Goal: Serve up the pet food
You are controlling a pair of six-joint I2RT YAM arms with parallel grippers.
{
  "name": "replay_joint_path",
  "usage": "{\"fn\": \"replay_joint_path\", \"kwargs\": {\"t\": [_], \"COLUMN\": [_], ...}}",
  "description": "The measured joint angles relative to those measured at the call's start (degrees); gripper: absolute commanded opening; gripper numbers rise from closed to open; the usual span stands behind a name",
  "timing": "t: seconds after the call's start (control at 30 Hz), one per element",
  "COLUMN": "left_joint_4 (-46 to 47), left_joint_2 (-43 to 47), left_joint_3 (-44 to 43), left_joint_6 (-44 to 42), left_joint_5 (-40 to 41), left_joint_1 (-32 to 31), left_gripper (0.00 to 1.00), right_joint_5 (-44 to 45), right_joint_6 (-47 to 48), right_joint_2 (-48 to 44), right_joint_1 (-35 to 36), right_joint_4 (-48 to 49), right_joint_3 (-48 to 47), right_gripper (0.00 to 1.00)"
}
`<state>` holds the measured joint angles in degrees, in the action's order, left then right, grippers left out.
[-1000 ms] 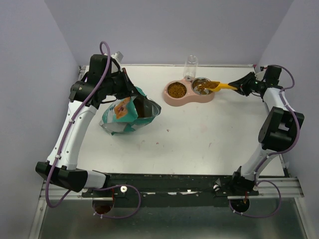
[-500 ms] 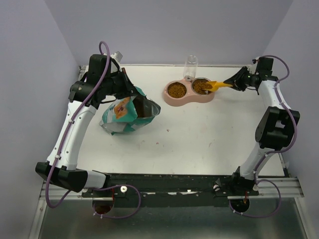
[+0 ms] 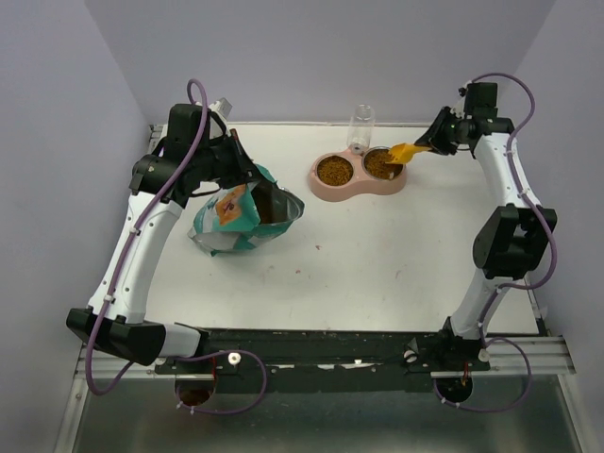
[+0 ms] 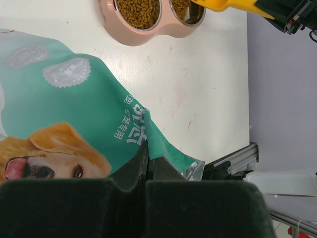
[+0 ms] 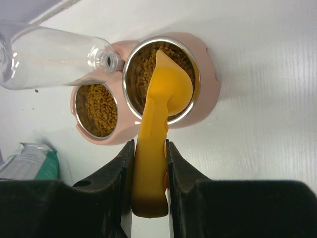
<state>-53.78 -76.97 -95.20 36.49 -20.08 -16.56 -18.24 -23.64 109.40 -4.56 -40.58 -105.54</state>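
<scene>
Right gripper (image 5: pixel 149 151) is clenched on the handle of the orange scoop (image 5: pixel 161 94). The scoop tilts down, tip over the steel bowl (image 5: pixel 198 74) on the right side of the pink double feeder (image 3: pixel 354 191). Pet food (image 5: pixel 96 109) lies in both bowls. I can't tell if the scoop holds any. A clear bottle (image 3: pixel 361 125) stands at the feeder's back edge. Left gripper (image 4: pixel 147 166) is pinched tight on the top edge of the teal bag (image 3: pixel 231 222). The bag stands open on the white table (image 3: pixel 377 255), close to the feeder, dark inside showing.
</scene>
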Motion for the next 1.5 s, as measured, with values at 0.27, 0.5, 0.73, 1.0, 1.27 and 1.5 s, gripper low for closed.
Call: {"fn": "replay_joint_path", "kwargs": {"t": [0.27, 0.5, 0.73, 1.0, 1.27, 1.5], "left_joint_4": [0.0, 0.0, 0.0, 0.0, 0.0, 0.0], "left_joint_2": [0.0, 0.0, 0.0, 0.0, 0.0, 0.1], "left_joint_3": [0.0, 0.0, 0.0, 0.0, 0.0, 0.0], "left_joint_6": [0.0, 0.0, 0.0, 0.0, 0.0, 0.0], "left_joint_5": [0.0, 0.0, 0.0, 0.0, 0.0, 0.0], "left_joint_1": [0.0, 0.0, 0.0, 0.0, 0.0, 0.1], "left_gripper": [0.0, 0.0, 0.0, 0.0, 0.0, 0.0], "right_joint_5": [7.8, 12.0, 14.6, 15.6, 11.3, 4.7], "right_joint_6": [3.8, 5.7, 6.8, 7.1, 2.5, -2.8], "right_joint_2": [0.1, 0.1, 0.1, 0.0, -4.1, -14.3], "right_joint_1": [4.4, 7.2, 8.4, 8.7, 8.6, 8.0], "right_joint_4": [-4.6, -6.5, -7.1, -7.2, -7.5, -7.5], "right_joint_3": [-1.4, -3.6, -5.2, -5.1, -3.0, 5.2], "right_gripper": [0.01, 0.01, 0.01, 0.01, 0.01, 0.01]}}
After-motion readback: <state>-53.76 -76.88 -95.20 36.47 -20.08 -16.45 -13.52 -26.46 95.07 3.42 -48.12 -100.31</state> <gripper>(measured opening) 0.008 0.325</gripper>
